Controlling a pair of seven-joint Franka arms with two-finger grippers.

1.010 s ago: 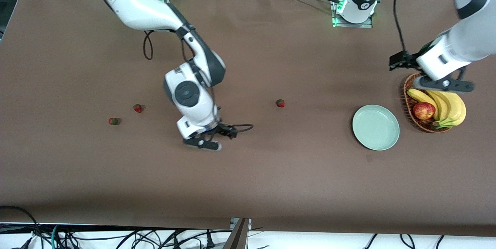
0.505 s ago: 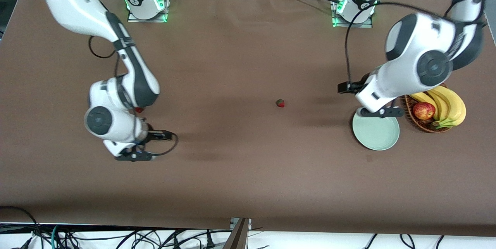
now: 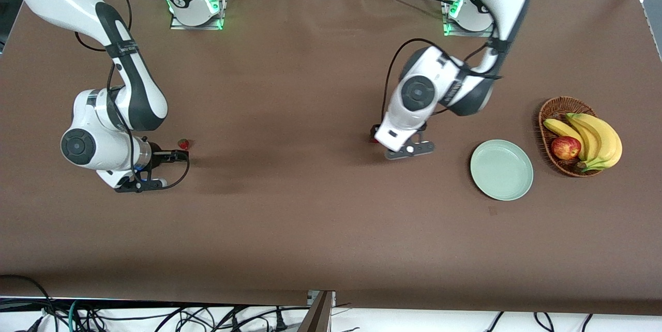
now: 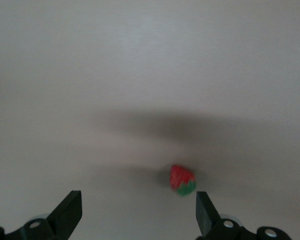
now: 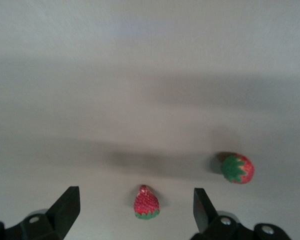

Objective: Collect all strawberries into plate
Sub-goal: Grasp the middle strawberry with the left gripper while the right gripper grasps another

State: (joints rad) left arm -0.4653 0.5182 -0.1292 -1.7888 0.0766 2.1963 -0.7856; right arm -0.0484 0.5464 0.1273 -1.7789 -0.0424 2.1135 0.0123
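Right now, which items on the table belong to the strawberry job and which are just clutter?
Job items:
- strawberry under the open left pincer
- two strawberries below the open right pincer
- mint-green plate, nothing on it

Clutter:
- wicker basket beside the plate
- bananas in it
- red apple in it

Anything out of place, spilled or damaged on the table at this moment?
Nothing stands out. The strawberries lie loose on the table as the task expects, the plate sits flat with nothing in it, and the basket holds its bananas and apple neatly. The left gripper and right gripper hang open over strawberries.
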